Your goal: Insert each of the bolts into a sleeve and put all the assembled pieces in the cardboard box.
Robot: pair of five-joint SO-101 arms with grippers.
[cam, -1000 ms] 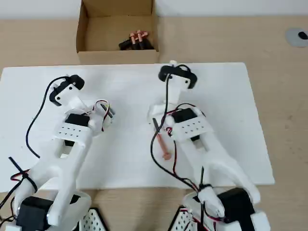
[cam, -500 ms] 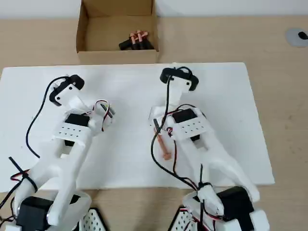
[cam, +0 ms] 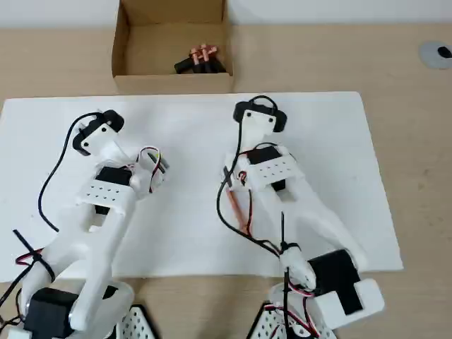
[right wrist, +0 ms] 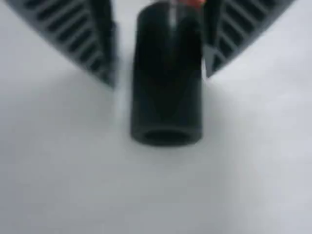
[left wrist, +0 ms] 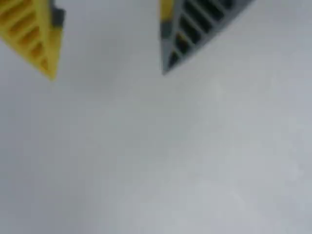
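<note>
A black sleeve (right wrist: 167, 83) lies on the white mat (right wrist: 58, 185) between the fingers of my right gripper (right wrist: 158, 78). The fingers flank it, and a sliver of mat shows beside one of them. A speck of copper shows at the sleeve's far end. In the high view the right arm (cam: 258, 120) stands over the mat's middle, and a copper bolt (cam: 244, 214) lies partly under it. My left gripper (left wrist: 108, 73) hangs open over bare mat, one finger yellow (left wrist: 34, 34) and one grey (left wrist: 195, 29). The left arm (cam: 99, 133) is over the mat's left part. The cardboard box (cam: 121, 49) holds assembled pieces (cam: 201, 59).
The box stands just beyond the mat's (cam: 332, 141) far edge, left of centre. Cables loop beside both arms. A small grey disc (cam: 434, 54) lies on the wooden table at the far right. Bare mat stretches right of the right arm.
The right arm has kept its gripper in about the same place and its lower part has swung. The left arm has stayed still.
</note>
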